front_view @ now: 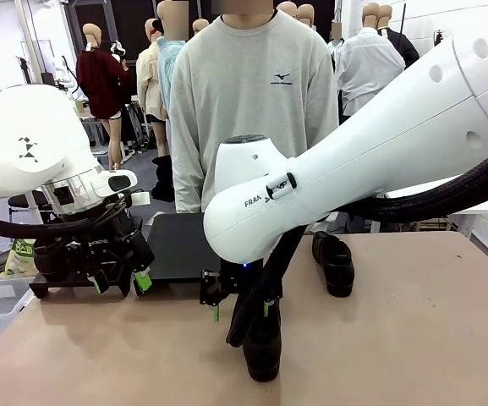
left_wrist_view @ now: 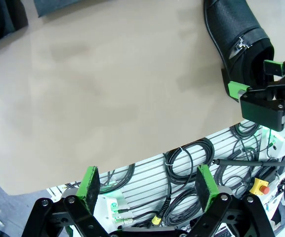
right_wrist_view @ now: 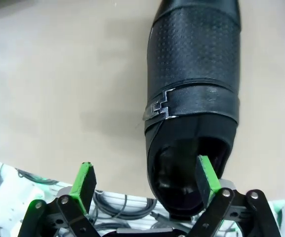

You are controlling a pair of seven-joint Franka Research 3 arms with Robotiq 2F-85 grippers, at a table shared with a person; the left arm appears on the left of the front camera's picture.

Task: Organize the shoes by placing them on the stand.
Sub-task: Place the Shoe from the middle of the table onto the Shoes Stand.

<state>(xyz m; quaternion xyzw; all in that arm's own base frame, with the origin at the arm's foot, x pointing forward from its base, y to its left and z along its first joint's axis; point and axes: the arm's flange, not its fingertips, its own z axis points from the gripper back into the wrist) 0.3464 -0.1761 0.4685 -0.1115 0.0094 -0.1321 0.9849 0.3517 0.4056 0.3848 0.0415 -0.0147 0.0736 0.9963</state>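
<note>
Front view: the right gripper (front_view: 240, 310) is released, jaws spread, low over the near shoe (front_view: 262, 351) by the table's (front_view: 413, 338) front edge. The far shoe (front_view: 335, 264) lies to the right, and the right arm hides part of the black stand (front_view: 176, 245).
Left wrist view: the left gripper (left_wrist_view: 147, 182) is spread and empty above the table edge — bare tabletop ahead.
Right wrist view: one pad (right_wrist_view: 206, 175) is over the shoe's opening, the other beside the shoe — no clamping.

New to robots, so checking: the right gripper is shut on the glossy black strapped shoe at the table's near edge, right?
No: the right gripper is open over the glossy black strapped shoe at the table's near edge; the right wrist view shows its pads apart.
</note>
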